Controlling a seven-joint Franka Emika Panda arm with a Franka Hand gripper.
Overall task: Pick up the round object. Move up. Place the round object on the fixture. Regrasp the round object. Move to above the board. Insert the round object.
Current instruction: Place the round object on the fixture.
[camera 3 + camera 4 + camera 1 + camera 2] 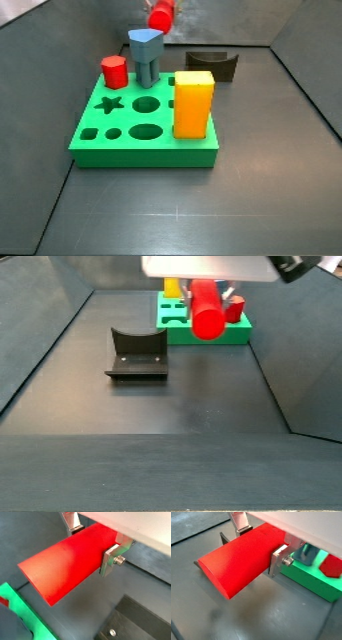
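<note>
The round object [63,567] is a smooth red cylinder, and my gripper [92,544] is shut on it near one end. Silver fingers [278,559] press both its sides in both wrist views. In a side view the round object [207,308] hangs in the air below the gripper [211,281], in front of the board [181,328] and to the right of the fixture [136,353]. From the opposite side the round object [160,15] shows high up behind the green board [134,145]. The fixture [211,63] stands on the floor beside the board.
On the board stand an orange block [194,103], a blue-grey prism [144,55] and a short red hexagonal peg [114,71]. Star, round and square holes [144,103] show in the board's top. Grey walls enclose the dark floor [174,406].
</note>
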